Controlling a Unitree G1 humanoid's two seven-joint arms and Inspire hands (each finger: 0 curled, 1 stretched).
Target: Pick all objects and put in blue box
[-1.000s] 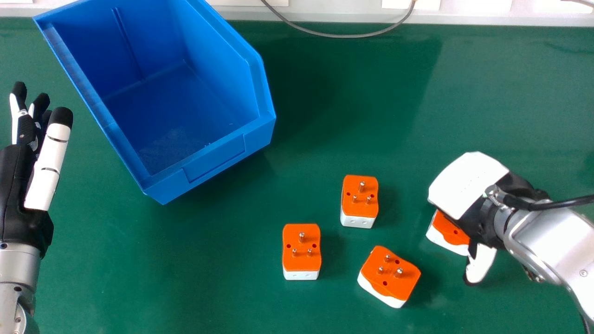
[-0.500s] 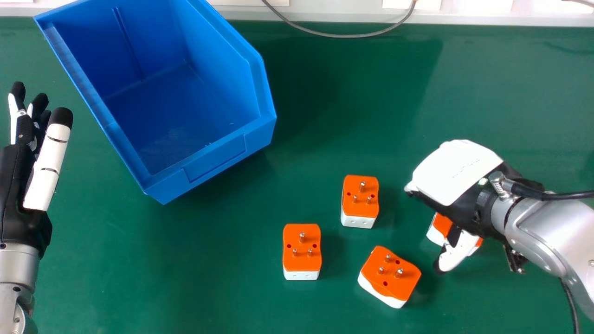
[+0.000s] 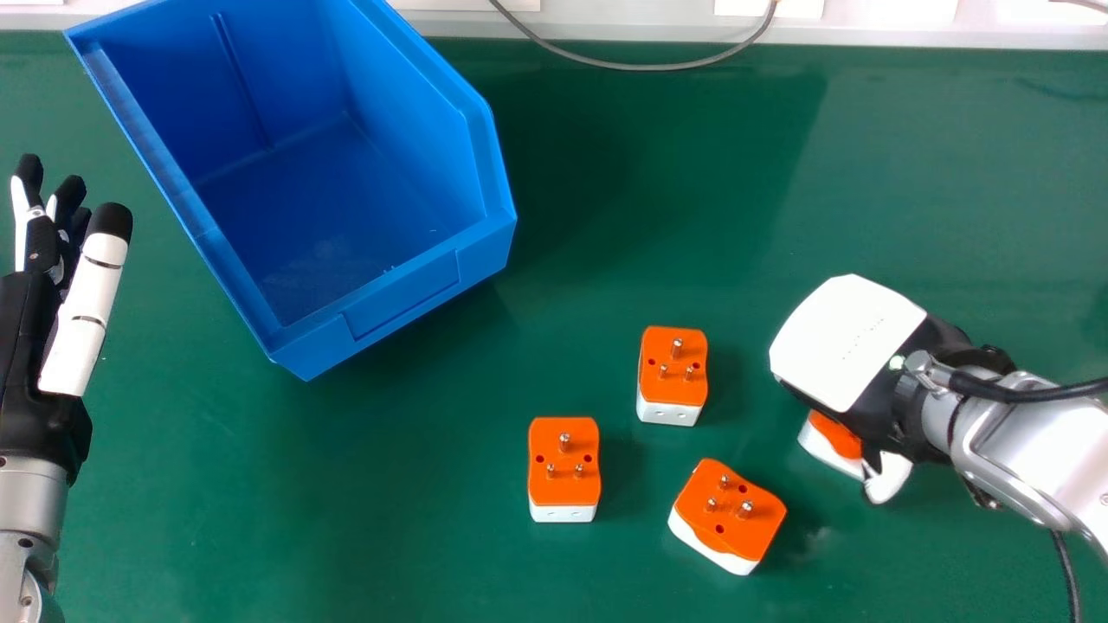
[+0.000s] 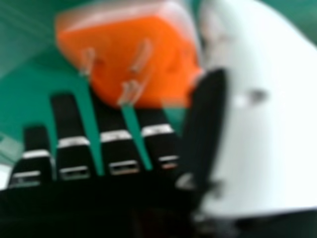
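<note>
Over 1 adapter (image 3: 827, 446), the right hand (image 3: 848, 342) is closing; with 3 adapters (image 3: 564, 463) to its left, all 4 await the blue box (image 3: 402, 294).

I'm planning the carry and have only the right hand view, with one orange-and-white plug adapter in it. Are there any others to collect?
Observer: Yes, the head view shows three more: the leftmost adapter, the farthest adapter and the slanting adapter nearest the robot.

Operator: Thanks. Which way does the blue box lie from my right hand?

Observer: It sits to the robot's left of that hand, mostly farther out across the green tabletop.
</note>
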